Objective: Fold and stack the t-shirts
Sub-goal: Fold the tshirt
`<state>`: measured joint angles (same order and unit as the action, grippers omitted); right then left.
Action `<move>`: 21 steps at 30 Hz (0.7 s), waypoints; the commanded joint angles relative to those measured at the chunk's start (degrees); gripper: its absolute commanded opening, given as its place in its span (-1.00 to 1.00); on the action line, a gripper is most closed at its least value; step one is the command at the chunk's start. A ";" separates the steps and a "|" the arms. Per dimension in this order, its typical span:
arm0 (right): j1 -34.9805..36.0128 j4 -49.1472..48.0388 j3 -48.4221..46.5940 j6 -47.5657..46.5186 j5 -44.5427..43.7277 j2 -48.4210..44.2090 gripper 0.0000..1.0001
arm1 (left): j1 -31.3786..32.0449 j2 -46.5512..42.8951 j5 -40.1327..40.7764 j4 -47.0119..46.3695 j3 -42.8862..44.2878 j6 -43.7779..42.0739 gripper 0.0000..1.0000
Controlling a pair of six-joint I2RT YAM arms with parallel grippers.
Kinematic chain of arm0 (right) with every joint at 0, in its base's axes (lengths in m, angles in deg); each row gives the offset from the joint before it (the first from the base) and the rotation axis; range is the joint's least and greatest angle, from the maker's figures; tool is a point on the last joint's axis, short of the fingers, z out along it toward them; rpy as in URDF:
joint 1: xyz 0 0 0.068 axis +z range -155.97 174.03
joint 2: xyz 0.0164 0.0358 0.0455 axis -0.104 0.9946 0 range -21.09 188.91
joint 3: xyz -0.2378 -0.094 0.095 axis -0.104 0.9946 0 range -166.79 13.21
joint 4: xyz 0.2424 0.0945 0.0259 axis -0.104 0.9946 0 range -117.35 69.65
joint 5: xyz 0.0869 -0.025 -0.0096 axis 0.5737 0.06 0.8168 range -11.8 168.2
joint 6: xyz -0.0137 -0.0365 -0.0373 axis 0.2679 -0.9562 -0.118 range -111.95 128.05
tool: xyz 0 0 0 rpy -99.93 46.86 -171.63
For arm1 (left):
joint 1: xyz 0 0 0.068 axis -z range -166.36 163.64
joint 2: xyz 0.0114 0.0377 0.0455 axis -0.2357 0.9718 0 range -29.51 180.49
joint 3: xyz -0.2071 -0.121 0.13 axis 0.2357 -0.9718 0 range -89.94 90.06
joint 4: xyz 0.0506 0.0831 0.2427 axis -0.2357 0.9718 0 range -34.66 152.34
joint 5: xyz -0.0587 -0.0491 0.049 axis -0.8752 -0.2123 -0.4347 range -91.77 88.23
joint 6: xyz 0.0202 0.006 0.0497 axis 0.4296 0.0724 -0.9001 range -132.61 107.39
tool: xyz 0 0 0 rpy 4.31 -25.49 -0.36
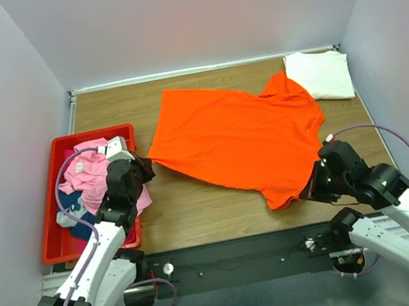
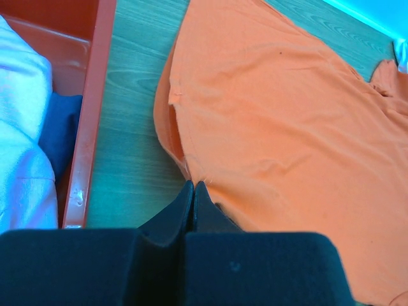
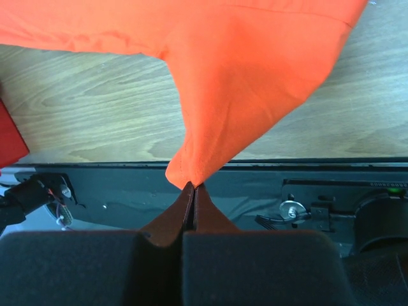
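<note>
Fingers (image 3: pixel 173 222) of right gripper (image 3: pixel 193 187) clamped on orange t-shirt (image 1: pixel 237 136) corner, lower right of top view. Left gripper (image 2: pixel 193 185) closed, apparently pinching the opposite hem. 2 corners held, likely to spread it flat.

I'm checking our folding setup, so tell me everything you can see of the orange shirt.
The orange shirt is plain bright soft cloth, lightly wrinkled, spread mostly flat and skewed on the wooden table. Its left corner is pinched in the shut left gripper beside the red bin; its near right corner is drawn up to a peak in the shut right gripper. Its far right end lies by the folded white shirt; contact there is unclear.
</note>
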<state>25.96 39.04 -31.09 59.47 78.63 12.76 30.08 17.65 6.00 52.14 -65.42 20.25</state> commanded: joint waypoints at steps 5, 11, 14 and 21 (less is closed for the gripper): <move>0.33 -8.10 0.96 -1.05 -0.07 2.97 -0.99 | -0.28 6.45 -0.12 -1.45 1.94 -1.66 -1.00; 0.33 -11.89 3.68 -2.72 -1.83 7.98 -0.99 | -0.28 8.39 -0.21 -2.69 2.38 -2.71 -1.00; 0.33 -14.52 5.79 -3.08 -1.83 9.13 -0.99 | -0.28 8.48 0.31 -2.77 2.29 -2.89 -1.00; 0.33 -18.93 7.12 -4.66 -2.54 14.22 -0.94 | -0.28 10.93 0.14 -3.65 2.82 -3.59 -1.00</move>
<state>25.96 24.20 -24.57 56.52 77.80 25.48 30.08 27.11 6.00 50.24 -64.18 17.98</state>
